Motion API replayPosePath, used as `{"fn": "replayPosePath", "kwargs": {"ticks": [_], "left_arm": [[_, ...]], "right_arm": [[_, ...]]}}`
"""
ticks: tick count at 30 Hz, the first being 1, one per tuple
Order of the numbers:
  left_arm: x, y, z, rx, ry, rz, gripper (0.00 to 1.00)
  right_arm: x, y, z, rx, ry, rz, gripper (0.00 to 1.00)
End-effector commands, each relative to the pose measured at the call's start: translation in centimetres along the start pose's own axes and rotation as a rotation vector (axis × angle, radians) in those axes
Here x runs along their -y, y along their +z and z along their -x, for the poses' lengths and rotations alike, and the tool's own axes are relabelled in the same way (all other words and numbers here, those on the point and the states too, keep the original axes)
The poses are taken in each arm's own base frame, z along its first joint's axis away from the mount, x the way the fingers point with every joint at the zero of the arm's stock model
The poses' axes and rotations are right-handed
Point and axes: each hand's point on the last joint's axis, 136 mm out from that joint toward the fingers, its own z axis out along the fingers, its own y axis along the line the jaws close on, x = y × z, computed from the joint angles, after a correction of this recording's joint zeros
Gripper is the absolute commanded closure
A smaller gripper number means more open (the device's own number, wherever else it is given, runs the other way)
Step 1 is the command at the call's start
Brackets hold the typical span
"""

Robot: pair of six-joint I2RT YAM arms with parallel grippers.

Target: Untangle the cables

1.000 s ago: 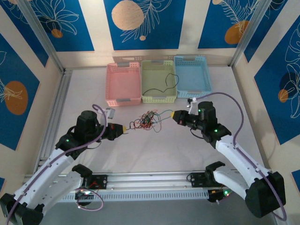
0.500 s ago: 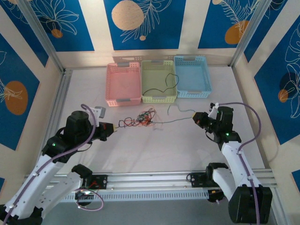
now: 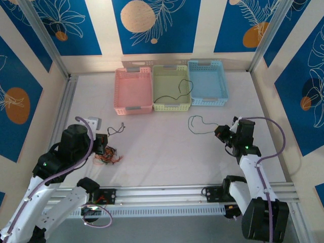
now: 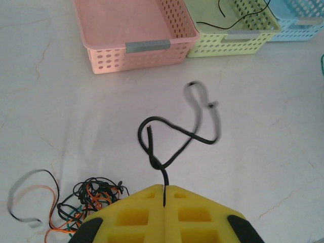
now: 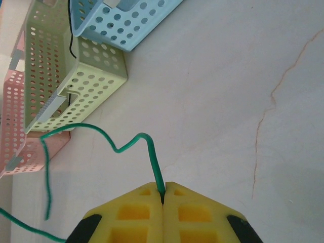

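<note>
Cable (image 3: 172, 96), black, in green basket (image 3: 172, 106)

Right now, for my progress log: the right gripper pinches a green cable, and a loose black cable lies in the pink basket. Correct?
Wrong basket. The right gripper pinches a green cable, but the loose black cable lies in the yellow-green basket, as the top external view shows.
</note>
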Motion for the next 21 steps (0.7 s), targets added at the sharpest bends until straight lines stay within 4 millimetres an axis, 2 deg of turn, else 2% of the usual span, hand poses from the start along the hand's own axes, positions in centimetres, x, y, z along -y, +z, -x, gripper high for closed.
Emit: {"fn": "replayPosePath", "kwargs": {"ticks": [1, 6, 11, 18, 21], "left_arm": [[0.1, 0.2, -0.2, -0.007, 0.034, -0.01, 1.0], [0.6, 0.4, -0.3, -0.014, 0.037, -0.036, 1.0], [1.0, 0.7, -0.5, -0.022, 0.037, -0.062, 1.0], [1.7, 0.8, -0.7, -0.014, 0.045, -0.104, 1.0], [2.0, 0.8, -0.8, -0.008, 0.05, -0.125, 1.0]], "right_arm": [[-0.9, -0.5, 0.5, 0.024, -0.018, 0.038, 1.0], [-2.2, -1.1, 1.4, 0.036, -0.029, 0.061, 1.0], [-4.1, -1.4, 3.8, 0.076, -0.049, 0.05, 1.0], [-8.3, -0.7, 9.6, 0.138, -0.115, 0.019, 1.0], [-9.2, 0.5, 12.6, 0.15, -0.13, -0.034, 1.0]]}}
